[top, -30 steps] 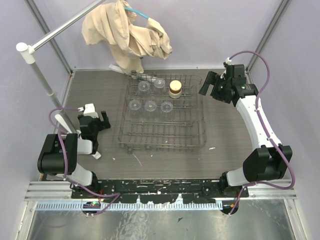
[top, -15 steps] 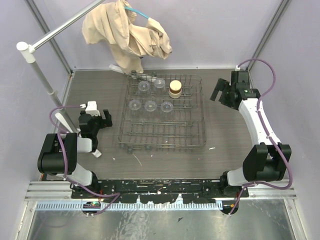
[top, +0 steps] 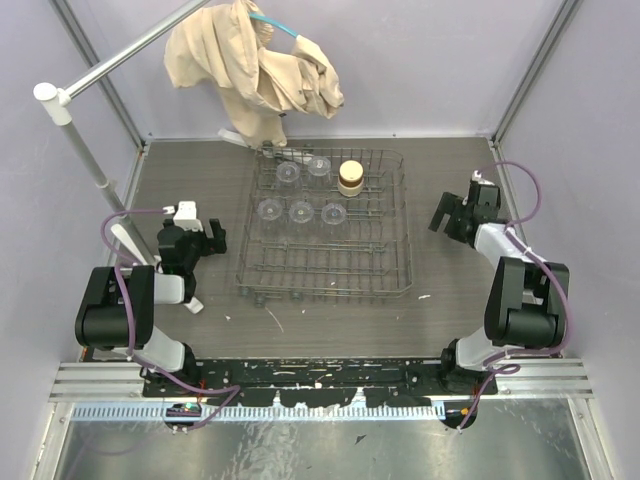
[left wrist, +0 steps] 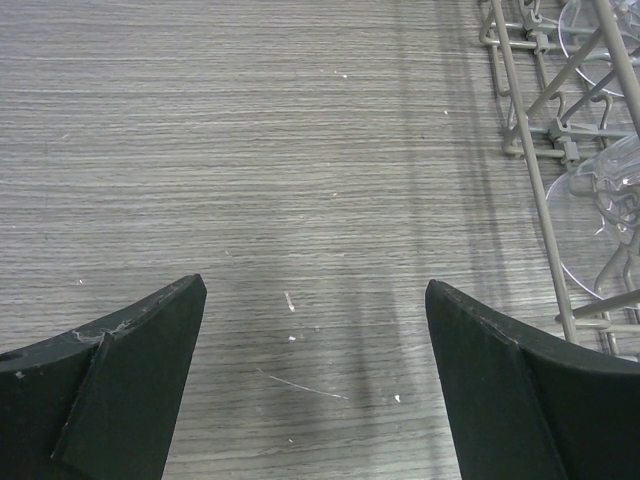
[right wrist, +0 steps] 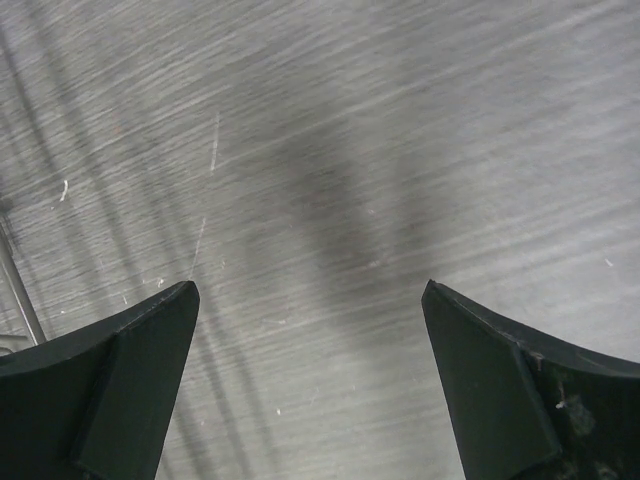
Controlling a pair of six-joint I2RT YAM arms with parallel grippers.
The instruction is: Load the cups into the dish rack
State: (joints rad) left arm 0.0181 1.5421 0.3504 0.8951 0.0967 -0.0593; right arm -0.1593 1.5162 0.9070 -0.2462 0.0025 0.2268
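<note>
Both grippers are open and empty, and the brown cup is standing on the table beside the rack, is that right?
Not quite. The brown cup stands inside the rack, in its far row next to clear cups, as the top view shows. The rest holds: the left gripper and the right gripper are open and empty.

The tabletop (top: 455, 290) is a dark grey, wood-grained surface with fine scratches. The dish rack (top: 322, 291) stands directly on it at the centre of the frame. Small white flecks (top: 424, 297) lie scattered on the surface below the rack, toward the lower edge.
</note>
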